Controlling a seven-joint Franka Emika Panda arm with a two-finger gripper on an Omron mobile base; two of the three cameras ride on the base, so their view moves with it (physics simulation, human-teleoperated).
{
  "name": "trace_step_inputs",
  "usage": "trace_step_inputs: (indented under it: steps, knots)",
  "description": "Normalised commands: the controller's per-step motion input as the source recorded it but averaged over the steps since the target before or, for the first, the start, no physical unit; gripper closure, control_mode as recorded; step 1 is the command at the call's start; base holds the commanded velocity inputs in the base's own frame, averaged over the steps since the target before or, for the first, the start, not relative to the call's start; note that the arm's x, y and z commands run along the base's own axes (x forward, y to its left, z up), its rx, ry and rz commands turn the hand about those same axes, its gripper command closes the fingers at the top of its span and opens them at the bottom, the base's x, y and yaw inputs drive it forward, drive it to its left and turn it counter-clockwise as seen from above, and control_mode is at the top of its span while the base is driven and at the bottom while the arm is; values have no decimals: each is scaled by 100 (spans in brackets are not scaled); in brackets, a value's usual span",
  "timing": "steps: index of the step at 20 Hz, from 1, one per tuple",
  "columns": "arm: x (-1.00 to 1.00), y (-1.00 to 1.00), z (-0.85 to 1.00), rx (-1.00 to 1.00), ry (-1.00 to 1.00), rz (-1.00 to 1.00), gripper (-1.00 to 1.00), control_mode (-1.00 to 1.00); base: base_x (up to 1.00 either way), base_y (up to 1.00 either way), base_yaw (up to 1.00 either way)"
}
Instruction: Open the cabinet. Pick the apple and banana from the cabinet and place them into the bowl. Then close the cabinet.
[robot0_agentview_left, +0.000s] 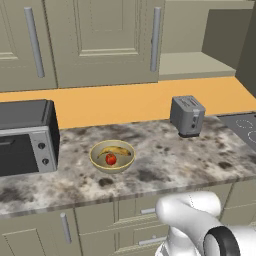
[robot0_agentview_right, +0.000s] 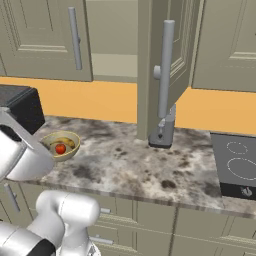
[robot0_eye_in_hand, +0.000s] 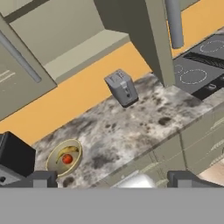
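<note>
Bowl (robot0_agentview_left: 112, 156): on the counter (robot0_agentview_left: 165, 160), apple (robot0_agentview_left: 110, 159) and banana (robot0_agentview_left: 116, 150) already inside.
Cabinet (robot0_agentview_right: 162, 70): right door swung open; rigid, hinged, light; you push its bar handle (robot0_agentview_right: 165, 70) or outer face.
Gripper (robot0_eye_in_hand: 112, 178): jaws wide apart, empty.

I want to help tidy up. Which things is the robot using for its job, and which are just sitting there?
For the job:
cabinet, one door open
bowl
apple, in the bowl
banana, in the bowl

Just there:
toaster
toaster oven
cooktop
</note>
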Motion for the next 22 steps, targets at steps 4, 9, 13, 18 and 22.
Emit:
trace_step_inputs:
  steps: [4, 9, 13, 18, 22]
  knots:
    - [-3, -66, 15, 8, 0, 7, -100, -100, 0, 0, 0]
    - [50, -52, -13, 3, 0, 23, -100, -100, 0, 0, 0]
    - [56, -24, -43, 0, -10, 33, -100, -100, 0, 0, 0]
    - [35, -22, -30, 0, -30, 33, -100, -100, 0, 0, 0]
    - [13, -49, -19, 3, -36, 28, -100, -100, 0, 0, 0]
